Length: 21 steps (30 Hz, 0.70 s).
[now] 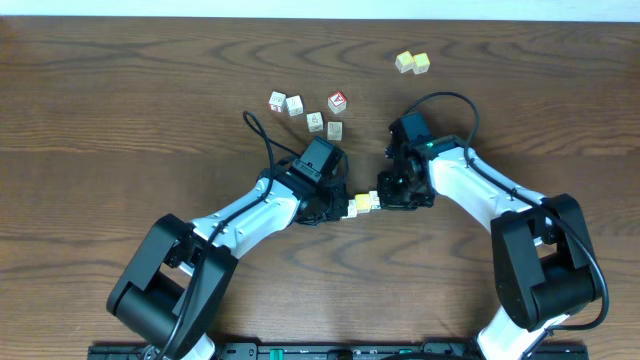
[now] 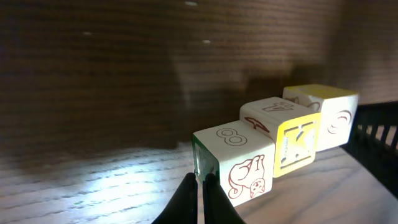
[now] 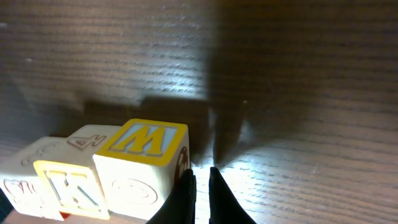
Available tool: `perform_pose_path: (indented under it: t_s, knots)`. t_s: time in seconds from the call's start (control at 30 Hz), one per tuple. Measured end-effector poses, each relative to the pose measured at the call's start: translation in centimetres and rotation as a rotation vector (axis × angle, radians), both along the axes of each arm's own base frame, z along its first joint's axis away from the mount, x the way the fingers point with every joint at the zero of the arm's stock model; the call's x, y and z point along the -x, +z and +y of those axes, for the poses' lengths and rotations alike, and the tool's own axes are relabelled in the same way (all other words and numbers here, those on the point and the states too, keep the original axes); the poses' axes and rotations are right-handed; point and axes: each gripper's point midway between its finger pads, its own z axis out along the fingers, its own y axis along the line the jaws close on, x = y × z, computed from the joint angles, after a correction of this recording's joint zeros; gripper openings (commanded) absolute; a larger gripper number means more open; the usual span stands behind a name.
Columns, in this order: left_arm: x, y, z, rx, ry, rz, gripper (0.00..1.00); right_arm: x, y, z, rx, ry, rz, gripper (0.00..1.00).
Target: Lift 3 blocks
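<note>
Overhead: the row of three blocks (image 1: 362, 203) lies mid-table between the two arm ends. It is mostly in view, a yellow block between two whitish ones, and only the outer ends are partly covered. The left gripper (image 1: 345, 208) and right gripper (image 1: 383, 198) meet it from opposite ends, but their fingertips are hidden under the housings. The jaw state cannot be read in this view. Farther up the table (image 1: 100, 110) sit a red-faced cube (image 1: 338, 101) with four whitish cubes (image 1: 294, 104) near it. A pale yellow pair (image 1: 412, 63) sits well apart at top right.

Left wrist: the dark fingers are pressed together, nothing between them, with the tips against the lower corner of the nearest cube. That 8 block (image 2: 233, 165) is whitish, with a red-brown "8" on top and an animal outline on its side. Its left face is a green sliver, too oblique to read. The K block (image 2: 292, 140) touches it and has a yellow-framed K face and a whitish top. The last cube, the W block (image 2: 329, 118), has a yellow top and a whitish side. Whether the row rests on the wood or hangs clear, I cannot tell.

Right wrist: the fingers are almost closed with a thin slit between them, pinching nothing, just beside the W block. Its top shows a yellow W. The far end of the row is cut off at lower left.
</note>
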Motion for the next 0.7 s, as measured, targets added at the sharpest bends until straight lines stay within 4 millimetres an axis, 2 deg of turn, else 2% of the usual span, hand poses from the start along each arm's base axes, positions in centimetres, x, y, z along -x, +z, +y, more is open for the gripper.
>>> perform_pose_path:
  t_s: [0.47, 0.6, 0.7]
  knots:
    - [-1.6, 0.3, 0.4, -0.002, 0.015, -0.061, 0.07, 0.5, 0.0, -0.1, 0.01, -0.001, 0.02, 0.02]
    - [-2.7, 0.2, 2.0, -0.006, 0.056, -0.058, 0.07, 1.1, 1.0, -1.0, 0.042, -0.007, 0.073, 0.03]
    - [-3.5, 0.6, 3.8, -0.013, 0.104, -0.051, 0.07, -0.1, 2.7, -2.2, 0.074, -0.027, 0.067, 0.03]
